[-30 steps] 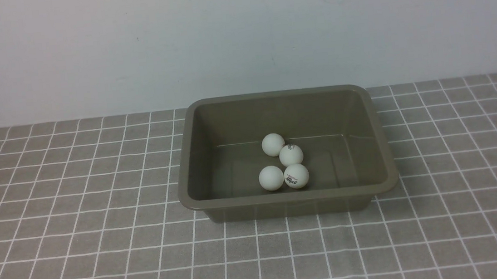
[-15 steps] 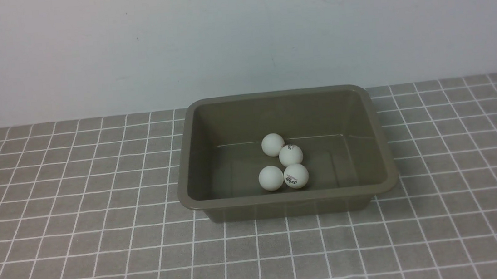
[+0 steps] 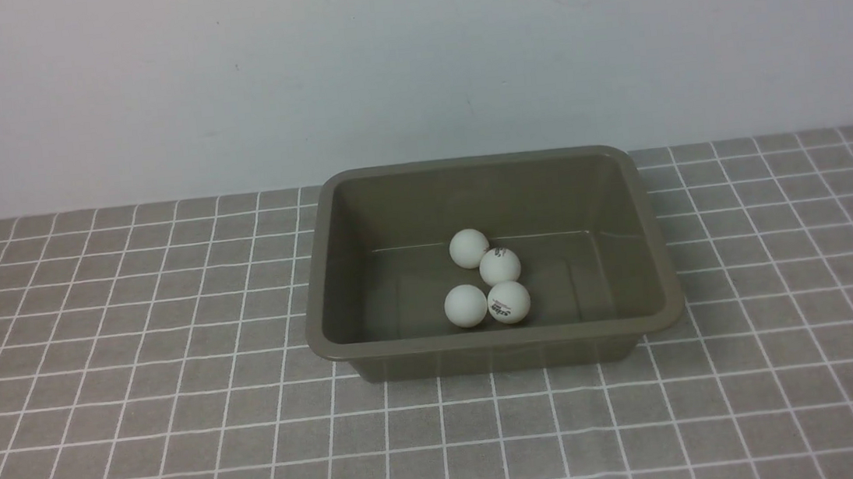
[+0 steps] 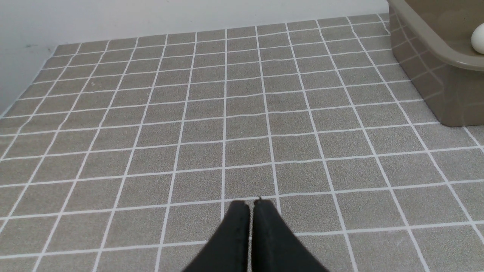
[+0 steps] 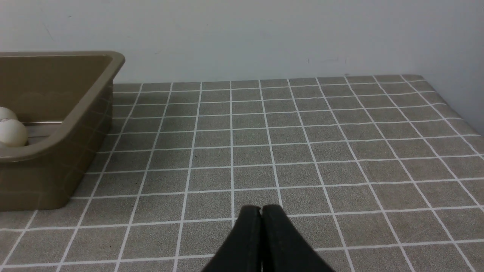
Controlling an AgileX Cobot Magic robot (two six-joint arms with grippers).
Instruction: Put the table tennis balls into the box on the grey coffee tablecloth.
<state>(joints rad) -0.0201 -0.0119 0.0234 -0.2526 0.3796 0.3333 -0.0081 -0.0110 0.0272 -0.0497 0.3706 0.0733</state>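
Apparently nothing shifts over the last second: four table tennis balls [image 3: 500, 267] sit inside the box [image 3: 497, 338], near its centre, the nearest pair toward six o'clock. Both the left gripper [image 4: 250, 202] and right gripper [image 5: 261, 207] are closed on nothing; the task looks finished.
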